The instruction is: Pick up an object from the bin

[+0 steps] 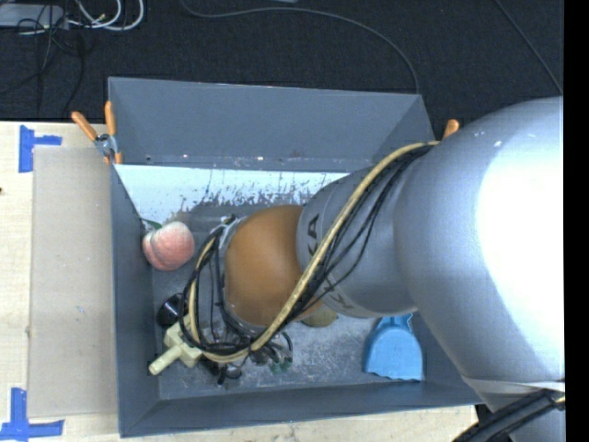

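**Camera view: contents as they are lying**

- Grey metal bin (267, 127): standing open, with its loose things lying mostly along the left side and the front.
- Silver robot arm (479, 247): reaching in from the right and sloping down toward the bin's left-front quarter.
- Orange-brown domed wrist cover (262, 265): hanging over the middle-left floor, with black and yellow cables (342, 224) looping round it.
- Pincer: pointing down beneath the wrist cover, which is hiding it. Whether it is open, closed or gripping anything cannot be told.
- Pale cream T-shaped plastic fitting (173, 355): lying at front-left, just beside the cable loops. It is the nearest thing to the wrist, so it is the likeliest pick.
- Small black round knob-like thing (169, 313): lying just behind the fitting, between it and the fruit.
- Pink-orange round peach-like fruit (167, 245): resting near the left wall, just beside the cover's edge.
- Light blue plastic scoop-shaped piece (396, 350): lying at front-right, well apart from the rest.

**Handling note (judgement)**

- The arm appears to be settling onto the front-left cluster.
- The pincer should be centring on one thing only, closing across the fitting's narrow stem.
- It should be staying clear of the black knob.
- The cable loops should be kept from snagging the fitting.
- The lift should be going straight up, away from the left wall.
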`<action>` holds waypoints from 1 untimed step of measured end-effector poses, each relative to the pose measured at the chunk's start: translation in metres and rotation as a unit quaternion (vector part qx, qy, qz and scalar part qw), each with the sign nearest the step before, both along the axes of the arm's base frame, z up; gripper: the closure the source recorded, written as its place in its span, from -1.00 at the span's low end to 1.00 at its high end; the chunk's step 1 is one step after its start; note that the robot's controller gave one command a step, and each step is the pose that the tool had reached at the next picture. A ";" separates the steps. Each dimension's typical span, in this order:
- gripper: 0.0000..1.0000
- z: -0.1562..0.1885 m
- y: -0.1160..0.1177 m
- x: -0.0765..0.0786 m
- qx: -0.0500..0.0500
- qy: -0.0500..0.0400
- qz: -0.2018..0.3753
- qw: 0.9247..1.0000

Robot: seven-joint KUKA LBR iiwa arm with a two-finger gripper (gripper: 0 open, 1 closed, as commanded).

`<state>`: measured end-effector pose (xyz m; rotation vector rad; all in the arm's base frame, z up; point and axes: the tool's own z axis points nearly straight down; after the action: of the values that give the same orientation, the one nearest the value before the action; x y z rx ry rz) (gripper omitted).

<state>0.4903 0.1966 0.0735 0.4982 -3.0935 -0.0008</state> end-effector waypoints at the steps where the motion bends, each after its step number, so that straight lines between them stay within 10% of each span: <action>1: 1.00 0.007 -0.001 -0.002 -0.001 0.003 0.000 1.000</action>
<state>0.4888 0.1960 0.0804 0.4968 -3.0877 0.0017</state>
